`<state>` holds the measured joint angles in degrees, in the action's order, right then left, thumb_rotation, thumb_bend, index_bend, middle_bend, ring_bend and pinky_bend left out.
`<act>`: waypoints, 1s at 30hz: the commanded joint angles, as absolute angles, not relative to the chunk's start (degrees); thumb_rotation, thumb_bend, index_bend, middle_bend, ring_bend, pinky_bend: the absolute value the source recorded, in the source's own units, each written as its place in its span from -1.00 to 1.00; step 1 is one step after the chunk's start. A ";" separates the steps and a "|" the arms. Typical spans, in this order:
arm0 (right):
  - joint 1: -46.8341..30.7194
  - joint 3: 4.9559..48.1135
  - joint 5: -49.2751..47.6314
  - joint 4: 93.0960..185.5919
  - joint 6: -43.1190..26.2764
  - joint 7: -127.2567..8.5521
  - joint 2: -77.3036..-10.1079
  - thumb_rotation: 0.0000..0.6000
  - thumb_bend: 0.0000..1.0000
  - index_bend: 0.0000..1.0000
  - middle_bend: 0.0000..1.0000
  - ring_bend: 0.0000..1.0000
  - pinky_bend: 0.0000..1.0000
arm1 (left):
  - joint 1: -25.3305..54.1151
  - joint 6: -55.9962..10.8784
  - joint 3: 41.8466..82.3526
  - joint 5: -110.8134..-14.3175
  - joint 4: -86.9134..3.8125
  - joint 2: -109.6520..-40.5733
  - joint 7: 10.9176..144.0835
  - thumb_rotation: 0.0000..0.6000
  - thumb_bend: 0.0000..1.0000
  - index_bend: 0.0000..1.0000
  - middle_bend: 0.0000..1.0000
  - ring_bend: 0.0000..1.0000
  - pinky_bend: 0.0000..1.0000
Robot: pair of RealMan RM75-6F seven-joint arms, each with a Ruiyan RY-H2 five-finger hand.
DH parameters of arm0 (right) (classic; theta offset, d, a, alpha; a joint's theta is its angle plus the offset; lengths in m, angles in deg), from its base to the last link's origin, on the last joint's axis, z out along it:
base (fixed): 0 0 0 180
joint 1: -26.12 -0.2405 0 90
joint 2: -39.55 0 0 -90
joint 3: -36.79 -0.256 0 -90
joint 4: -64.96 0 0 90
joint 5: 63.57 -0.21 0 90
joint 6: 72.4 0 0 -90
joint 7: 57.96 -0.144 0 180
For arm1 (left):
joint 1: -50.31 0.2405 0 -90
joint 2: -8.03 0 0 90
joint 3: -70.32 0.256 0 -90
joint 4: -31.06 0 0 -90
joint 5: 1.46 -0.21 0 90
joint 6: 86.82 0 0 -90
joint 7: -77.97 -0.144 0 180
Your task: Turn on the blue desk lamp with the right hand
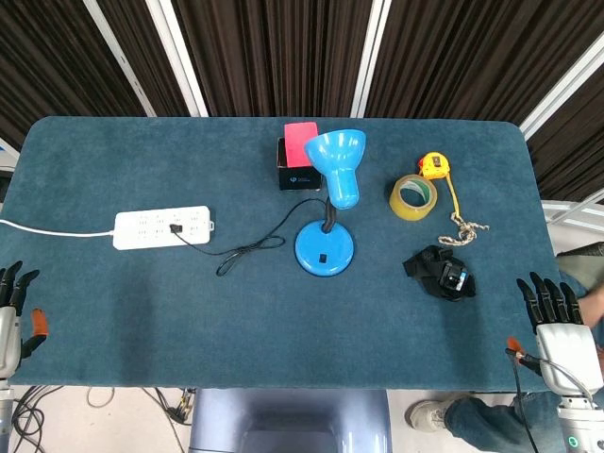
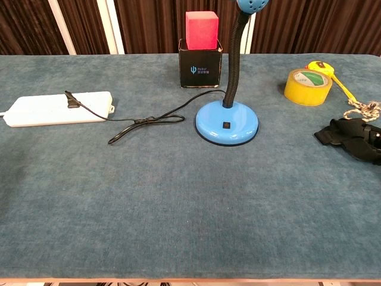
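Near the middle of the table (image 1: pixel 142 311) stands the lamp (image 1: pixel 327 247), its round blue base flat on the cloth with a small dark switch (image 2: pixel 227 125) on top. Its black neck rises from the back of the base and carries the blue shade, which in the head view tips toward the far edge. Just behind the lamp sits a black box (image 2: pixel 200 70) with a red block (image 2: pixel 201 29) on it. Left of the lamp a black cord (image 1: pixel 247 248) loops across the cloth and plugs into a white power strip (image 1: pixel 162 228). Right of the lamp lie a yellow tape roll (image 1: pixel 413 196), a yellow tape measure (image 1: pixel 434 166) with a string trailing from it, and, nearer the front edge, a black strap bundle (image 1: pixel 442 273).

Well right of the lamp, at the table's front corner, the right hand (image 1: pixel 559 326) rests with fingers straight and slightly apart, holding nothing. Well left of the lamp, at the opposite front corner, the left hand (image 1: pixel 13 316) shows only partly, fingers likewise apart and holding nothing. Neither hand appears in the chest view.
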<state>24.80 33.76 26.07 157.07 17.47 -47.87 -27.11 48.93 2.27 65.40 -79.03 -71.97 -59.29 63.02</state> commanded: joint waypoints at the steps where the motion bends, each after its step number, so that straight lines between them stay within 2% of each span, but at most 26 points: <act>1: 24.79 33.79 26.11 157.09 17.45 -47.90 -27.11 1.00 -0.42 -1.00 -1.00 -0.94 -1.00 | 48.93 2.29 65.40 -79.07 -71.96 -59.31 63.01 1.00 0.27 -0.70 -0.95 -1.00 -1.00; 26: 25.02 33.99 26.22 158.53 17.59 -48.69 -26.24 1.00 -0.42 -1.00 -1.00 -0.94 -1.00 | 48.96 2.13 65.28 -78.60 -72.08 -59.12 63.33 1.00 0.27 -0.70 -0.95 -1.00 -1.00; 30: 24.75 34.34 26.07 158.76 16.51 -48.85 -26.30 1.00 -0.42 -1.00 -1.00 -0.89 -0.85 | 48.84 1.78 65.60 -78.94 -72.30 -59.14 63.15 1.00 0.27 -0.70 -0.95 -1.00 -1.00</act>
